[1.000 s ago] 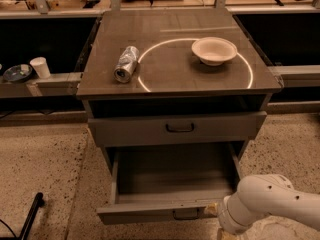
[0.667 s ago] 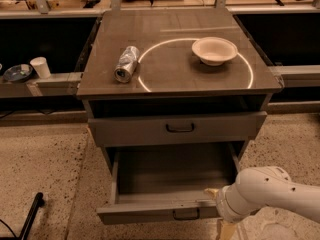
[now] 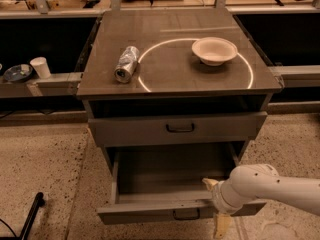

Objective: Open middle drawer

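Observation:
The grey cabinet (image 3: 179,79) has its middle drawer (image 3: 150,211) pulled well out, showing a bare inside, with a small dark loop handle (image 3: 186,214) on its front. The smaller drawer above it (image 3: 150,130) stands slightly out. The lowest drawer is hidden under the open one. My gripper (image 3: 215,205), on a white arm (image 3: 270,186) coming in from the lower right, is at the right end of the open drawer's front. It is open, with one tan finger (image 3: 208,183) over the drawer's inside and the other (image 3: 220,227) outside the front.
On the cabinet top lie a crushed silver can (image 3: 126,63) and a white bowl (image 3: 214,50). A ledge at left holds a white cup (image 3: 40,67) and a dark dish (image 3: 18,73). A black pole (image 3: 31,215) lies on the speckled floor at lower left.
My arm and gripper have moved left and slightly up, from beside the drawer's right corner to over the right end of its front. The drawer has stayed pulled out.

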You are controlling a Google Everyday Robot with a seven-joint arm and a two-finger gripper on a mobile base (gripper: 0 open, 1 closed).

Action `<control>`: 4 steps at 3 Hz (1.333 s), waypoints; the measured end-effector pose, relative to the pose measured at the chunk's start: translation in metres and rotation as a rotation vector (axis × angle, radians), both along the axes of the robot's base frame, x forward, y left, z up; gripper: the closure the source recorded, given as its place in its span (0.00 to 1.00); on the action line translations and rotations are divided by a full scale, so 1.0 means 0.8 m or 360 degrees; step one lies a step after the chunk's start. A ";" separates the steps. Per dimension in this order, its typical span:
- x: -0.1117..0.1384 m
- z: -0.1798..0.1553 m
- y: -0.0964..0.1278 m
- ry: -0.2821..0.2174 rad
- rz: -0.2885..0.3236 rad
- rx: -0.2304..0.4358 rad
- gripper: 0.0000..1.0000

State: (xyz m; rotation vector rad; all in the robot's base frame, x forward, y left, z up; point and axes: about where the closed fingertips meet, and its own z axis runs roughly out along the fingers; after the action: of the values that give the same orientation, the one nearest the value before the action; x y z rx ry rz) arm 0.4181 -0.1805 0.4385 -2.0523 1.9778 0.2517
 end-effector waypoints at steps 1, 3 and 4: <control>-0.006 -0.024 0.001 0.0042 0.0003 0.0004 0.17; -0.053 -0.024 0.004 0.0132 0.0075 -0.0022 0.26; -0.086 -0.011 0.008 0.0185 0.0140 -0.0037 0.36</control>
State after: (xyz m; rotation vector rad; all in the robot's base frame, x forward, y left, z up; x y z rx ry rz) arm 0.3491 -0.1738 0.4295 -2.1885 1.9674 0.3760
